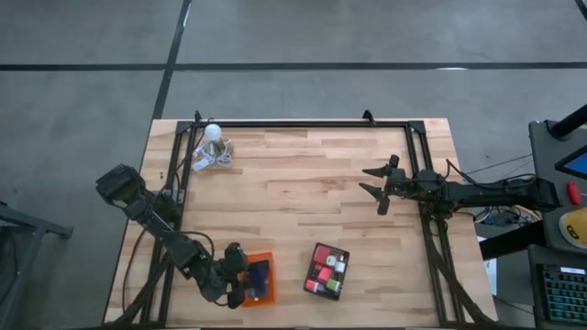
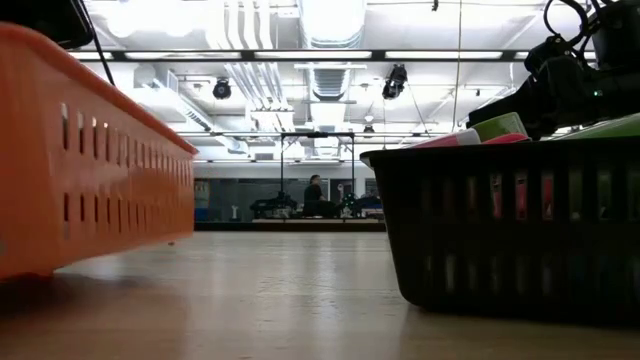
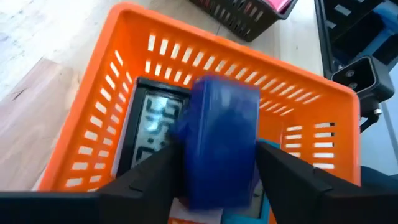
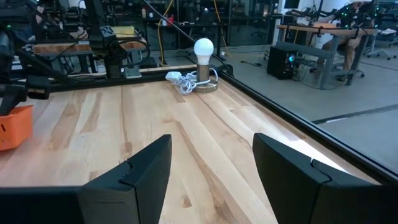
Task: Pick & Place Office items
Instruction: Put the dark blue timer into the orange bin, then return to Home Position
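Robotics lab: workbenches point(image 4: 311, 31), ceiling strip lights point(image 2: 330, 55), concrete floor point(image 1: 83, 92).

The dark blue block point(image 3: 221, 146) over the orange tray point(image 3: 155, 46) is smeared with blur in the left wrist view, so its contact with the fingers can't be judged. It hides part of a digital clock point(image 3: 152, 124) beneath. From above, pieces in the black tray point(image 1: 312, 275) can be told apart by colour. At tabletop height, both trays are cut off by the edges.
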